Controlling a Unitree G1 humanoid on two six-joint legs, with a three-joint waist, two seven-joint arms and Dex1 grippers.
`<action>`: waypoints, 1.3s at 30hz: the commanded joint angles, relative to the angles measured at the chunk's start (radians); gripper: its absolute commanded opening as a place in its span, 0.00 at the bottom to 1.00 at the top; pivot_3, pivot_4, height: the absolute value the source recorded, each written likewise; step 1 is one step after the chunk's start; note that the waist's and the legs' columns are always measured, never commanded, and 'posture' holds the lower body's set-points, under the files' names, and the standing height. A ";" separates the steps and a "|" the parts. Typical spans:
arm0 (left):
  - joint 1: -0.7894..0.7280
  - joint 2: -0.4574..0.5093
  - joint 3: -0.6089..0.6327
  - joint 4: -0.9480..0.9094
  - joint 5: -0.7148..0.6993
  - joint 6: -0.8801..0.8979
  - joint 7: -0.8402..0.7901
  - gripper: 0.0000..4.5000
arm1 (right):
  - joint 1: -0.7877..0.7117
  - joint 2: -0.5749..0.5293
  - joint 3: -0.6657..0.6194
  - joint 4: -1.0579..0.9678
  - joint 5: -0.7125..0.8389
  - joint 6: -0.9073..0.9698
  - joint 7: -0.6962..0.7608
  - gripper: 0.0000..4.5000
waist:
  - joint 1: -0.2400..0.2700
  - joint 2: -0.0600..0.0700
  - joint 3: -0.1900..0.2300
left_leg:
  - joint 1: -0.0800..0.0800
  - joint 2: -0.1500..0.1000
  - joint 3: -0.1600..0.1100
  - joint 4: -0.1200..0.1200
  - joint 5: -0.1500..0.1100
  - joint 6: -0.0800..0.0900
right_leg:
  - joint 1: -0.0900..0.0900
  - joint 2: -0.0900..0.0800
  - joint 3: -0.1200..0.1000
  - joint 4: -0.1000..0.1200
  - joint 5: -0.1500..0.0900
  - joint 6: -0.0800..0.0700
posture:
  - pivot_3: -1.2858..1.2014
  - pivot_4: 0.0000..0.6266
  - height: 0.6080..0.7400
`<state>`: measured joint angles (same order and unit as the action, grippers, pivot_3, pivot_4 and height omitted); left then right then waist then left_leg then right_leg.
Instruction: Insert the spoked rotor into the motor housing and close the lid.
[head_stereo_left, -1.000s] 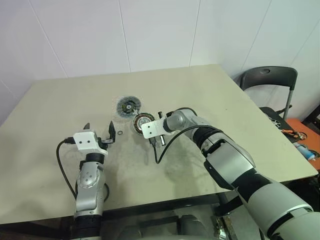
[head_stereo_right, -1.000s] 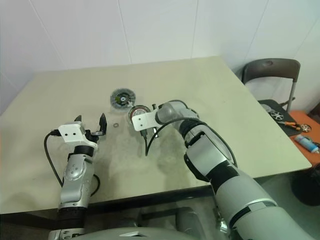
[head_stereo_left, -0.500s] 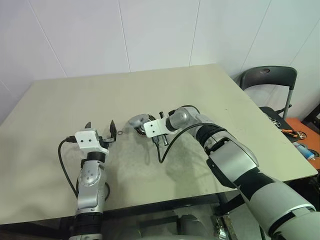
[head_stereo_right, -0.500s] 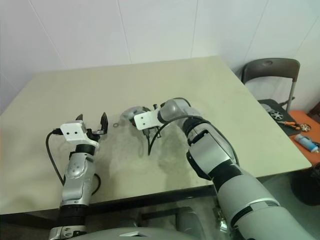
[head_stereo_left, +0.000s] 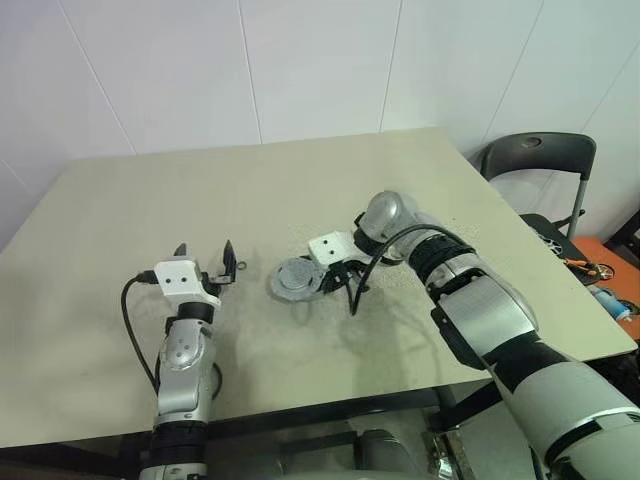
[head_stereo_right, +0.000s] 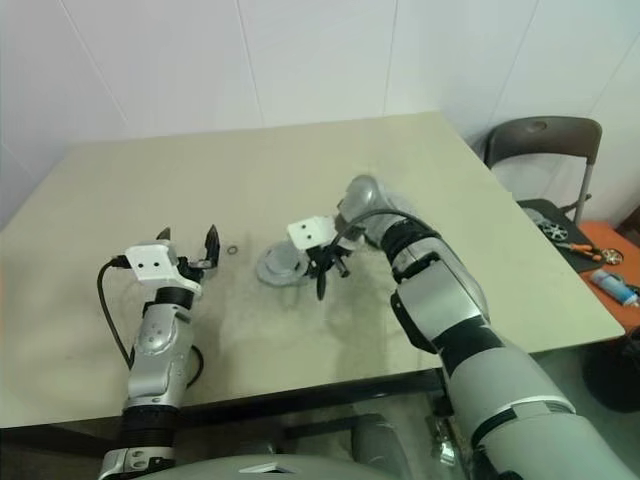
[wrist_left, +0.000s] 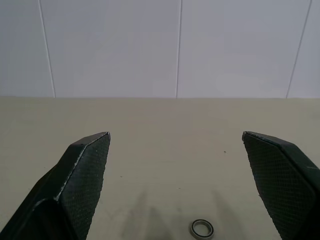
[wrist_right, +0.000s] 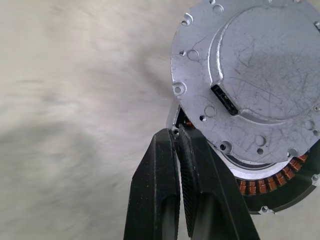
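1. White tiled walls (head_stereo_left: 200, 70) back a beige surface (head_stereo_left: 150, 200) in the head views, with a dark folding chair (head_stereo_left: 540, 160) off the robot's right corner of it.
2. Head views, left side: the left hand (head_stereo_left: 205, 262) hovers over the surface with its two black fingers spread wide, clamped on nothing. A tiny ring (head_stereo_right: 232, 249) lies on the surface just past its fingertips.
3. Head views, centre: the motor housing (head_stereo_left: 296, 280) sits near the middle of the surface, its flat silver face turned up towards the camera. The right hand (head_stereo_left: 333, 283) is pressed against its rim on the robot's right, the arm reaching in from that side with a black cable (head_stereo_left: 365, 280) looping off the wrist.
4. Left wrist view: the two textured black fingers (wrist_left: 82, 170) stand well apart with bare surface between them. The tiny ring (wrist_left: 201, 229) lies on the surface between them, touching neither, and the tiled wall rises beyond the far edge.
5. Right wrist view: the right hand's fingers (wrist_right: 165, 190) are pressed together, their tips nipping the edge of the motor housing (wrist_right: 250, 85). Its scratched silver plate, dotted with small holes and a dark slot, faces the camera. Copper windings (wrist_right: 265, 184) show along the lower rim, beside the fingers. Surface around it looks blurred.
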<state>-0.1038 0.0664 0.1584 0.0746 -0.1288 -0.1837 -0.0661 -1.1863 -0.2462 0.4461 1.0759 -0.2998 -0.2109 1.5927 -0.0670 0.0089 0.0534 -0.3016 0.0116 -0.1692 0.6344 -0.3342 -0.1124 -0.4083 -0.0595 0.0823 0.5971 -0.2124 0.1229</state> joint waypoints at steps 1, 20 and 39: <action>-0.034 0.000 -0.020 0.001 0.006 -0.021 -0.014 1.00 | 0.053 -0.059 0.056 -0.259 0.153 0.176 0.022 0.01 | 0.000 0.000 0.000 | 0.000 0.000 0.000 0.000 0.000 0.000 | 0.000 0.000 0.000 0.000 0.000 0.000 | 0.52 0.00 1.00; -0.073 0.024 -0.025 0.022 -0.002 -0.004 -0.048 1.00 | 0.260 -0.069 0.091 -0.515 0.099 0.323 -0.100 0.12 | -0.001 0.000 0.000 | -0.001 -0.001 0.000 0.008 0.000 0.000 | 0.002 0.000 0.000 0.001 0.001 0.000 | 0.52 0.00 1.00; -0.076 0.025 -0.032 0.031 0.002 -0.010 -0.058 1.00 | 0.297 -0.109 0.063 -0.757 0.215 0.613 -0.019 0.24 | 0.001 -0.001 0.000 | -0.001 -0.001 0.000 0.012 0.000 0.000 | 0.005 0.000 0.000 0.001 0.002 0.000 | 0.52 0.00 1.00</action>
<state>-0.1558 0.0819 0.1303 0.1158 -0.1299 -0.1814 -0.1200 -0.8798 -0.3458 0.5528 0.3887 -0.1366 0.3523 1.5517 -0.0658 0.0083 0.0529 -0.3021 0.0105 -0.1697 0.6462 -0.3344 -0.1121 -0.4036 -0.0597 0.0823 0.5983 -0.2107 0.1226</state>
